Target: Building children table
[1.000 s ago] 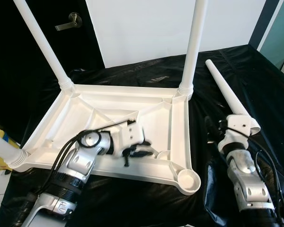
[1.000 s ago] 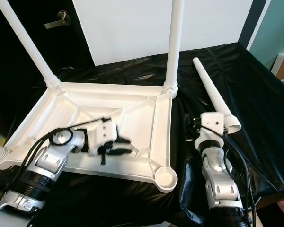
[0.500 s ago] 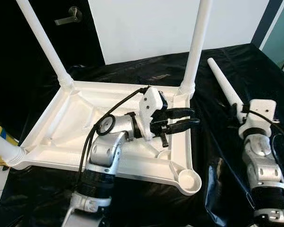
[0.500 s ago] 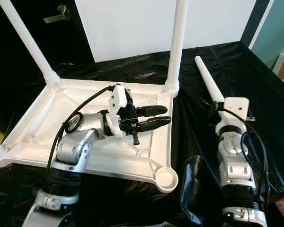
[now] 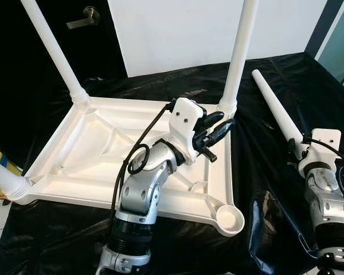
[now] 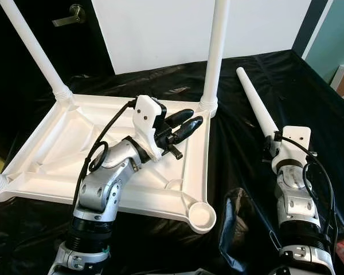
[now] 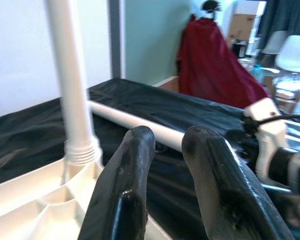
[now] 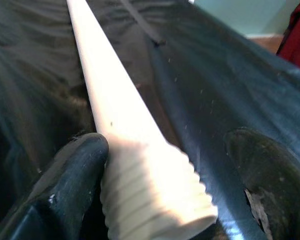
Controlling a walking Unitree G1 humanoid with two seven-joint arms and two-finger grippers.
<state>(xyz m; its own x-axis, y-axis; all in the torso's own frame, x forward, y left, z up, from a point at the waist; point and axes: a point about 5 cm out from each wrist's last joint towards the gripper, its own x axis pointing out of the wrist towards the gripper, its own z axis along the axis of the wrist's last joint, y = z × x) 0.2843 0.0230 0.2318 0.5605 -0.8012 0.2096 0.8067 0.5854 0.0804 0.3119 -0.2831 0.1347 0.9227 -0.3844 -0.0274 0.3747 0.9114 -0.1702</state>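
A white plastic children's table [image 5: 132, 106] lies upside down on black cloth. Legs stand in its far left [image 5: 54, 51] and far right [image 5: 239, 51] corners, and a third leg [image 5: 3, 177] sits in the near left corner. The near right socket [image 5: 230, 218] is bare. A loose leg [image 5: 275, 106] lies on the cloth to the right. My left gripper [image 5: 225, 120] hovers over the table, pointing at the far right leg, open with a narrow gap and holding nothing. My right gripper [image 8: 177, 165] is open astride the loose leg's threaded end [image 8: 155, 195]; one finger [image 8: 75, 170] touches it.
The black cloth [image 5: 178, 86] covers the whole work surface. A dark door with a lever handle [image 5: 83, 23] stands at the back left beside a white wall. Beyond the table a red draped shape [image 7: 215, 65] and white chairs [image 7: 295, 50] appear in the left wrist view.
My left gripper has risen from the table's underside and swung toward the far right leg, its fingers closer together than half a second ago. My right wrist moved rightward to the loose leg's thick end.
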